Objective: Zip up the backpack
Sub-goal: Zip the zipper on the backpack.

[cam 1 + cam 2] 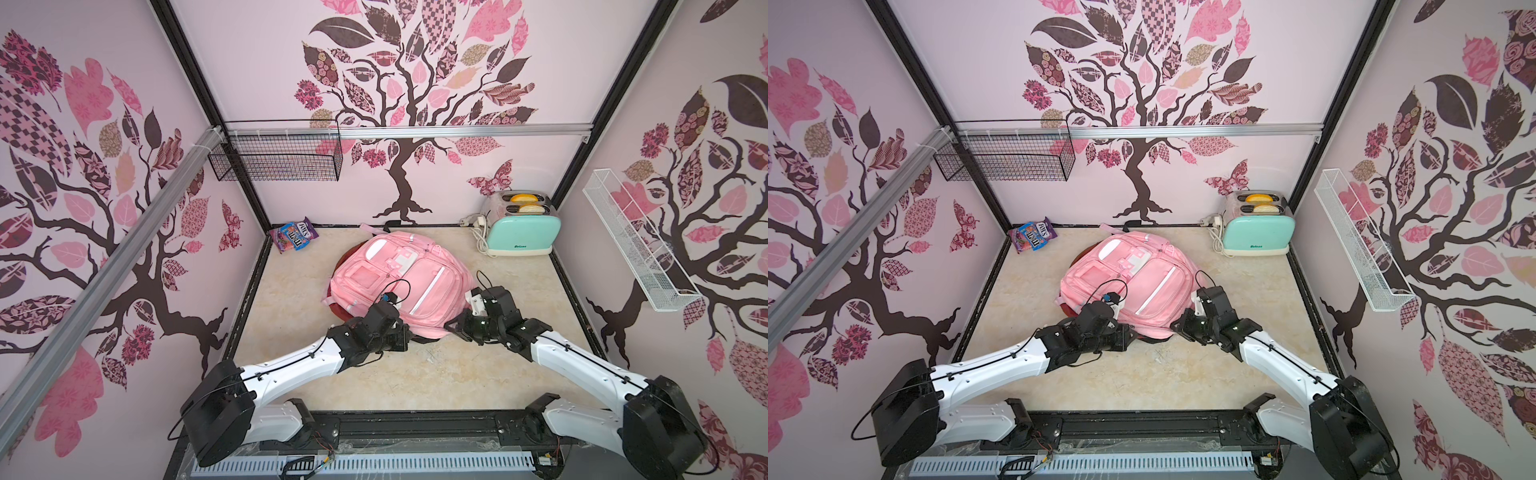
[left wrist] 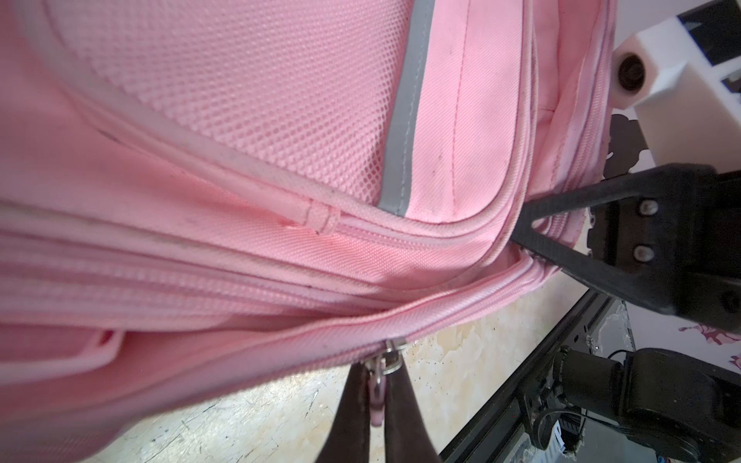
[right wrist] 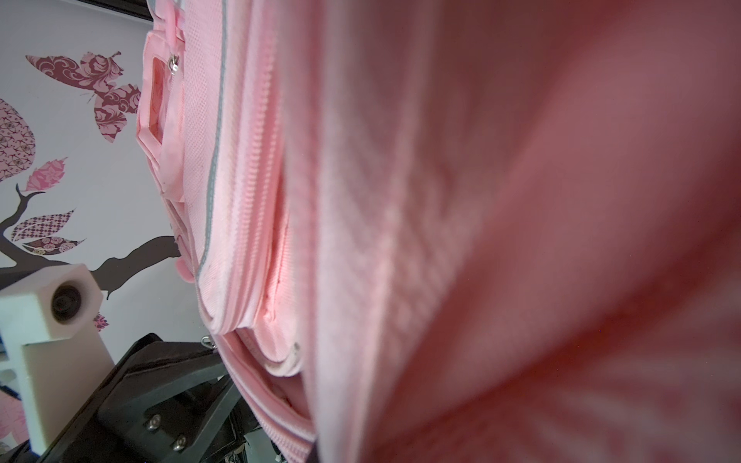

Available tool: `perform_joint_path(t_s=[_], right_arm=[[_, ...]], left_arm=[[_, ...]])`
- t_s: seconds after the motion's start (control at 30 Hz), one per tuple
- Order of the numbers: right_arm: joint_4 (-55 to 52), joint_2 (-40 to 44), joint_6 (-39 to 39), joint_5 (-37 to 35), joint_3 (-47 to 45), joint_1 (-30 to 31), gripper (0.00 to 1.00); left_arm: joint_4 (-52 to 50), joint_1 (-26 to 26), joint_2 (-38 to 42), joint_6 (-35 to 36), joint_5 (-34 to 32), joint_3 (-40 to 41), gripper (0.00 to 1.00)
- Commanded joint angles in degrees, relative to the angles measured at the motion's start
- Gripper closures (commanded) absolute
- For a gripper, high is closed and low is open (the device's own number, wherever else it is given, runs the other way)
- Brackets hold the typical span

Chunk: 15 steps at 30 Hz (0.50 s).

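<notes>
While the backpack (image 1: 399, 282) lies flat mid-table (image 1: 415, 374), both claws are clamped on its near edge.
Only the left wrist view shows you the left gripper (image 2: 379, 373) pinching the zipper pull (image 2: 377, 397) and the right gripper (image 2: 519, 236) nipping the corner seam; both top views hide this. "m&m's" reads on the candy bag (image 1: 294, 236); the toaster (image 1: 521, 232) label is hard to read.

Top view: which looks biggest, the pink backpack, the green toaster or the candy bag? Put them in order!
1. pink backpack, clearly biggest, though it lies nearer the camera.
2. green toaster.
3. candy bag, smallest; it and the toaster both sit by the back wall, so that ranking is fair.
</notes>
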State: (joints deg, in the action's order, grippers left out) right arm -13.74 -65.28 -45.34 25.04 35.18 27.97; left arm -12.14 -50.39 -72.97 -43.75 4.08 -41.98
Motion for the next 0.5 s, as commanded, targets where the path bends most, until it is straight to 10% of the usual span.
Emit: perform_joint_path(t_s=[0.0, 0.47], right_arm=[[0.57, 1.9, 2.56, -0.03, 1.3, 0.35, 1.0], [0.31, 1.99, 2.8, -0.43, 1.28, 0.35, 1.0]], left_arm=[[-0.43, 1.25, 1.63, -0.03, -2.48, 0.49, 1.0], [-1.25, 3.09, 2.7, 0.24, -2.15, 1.01, 1.0]])
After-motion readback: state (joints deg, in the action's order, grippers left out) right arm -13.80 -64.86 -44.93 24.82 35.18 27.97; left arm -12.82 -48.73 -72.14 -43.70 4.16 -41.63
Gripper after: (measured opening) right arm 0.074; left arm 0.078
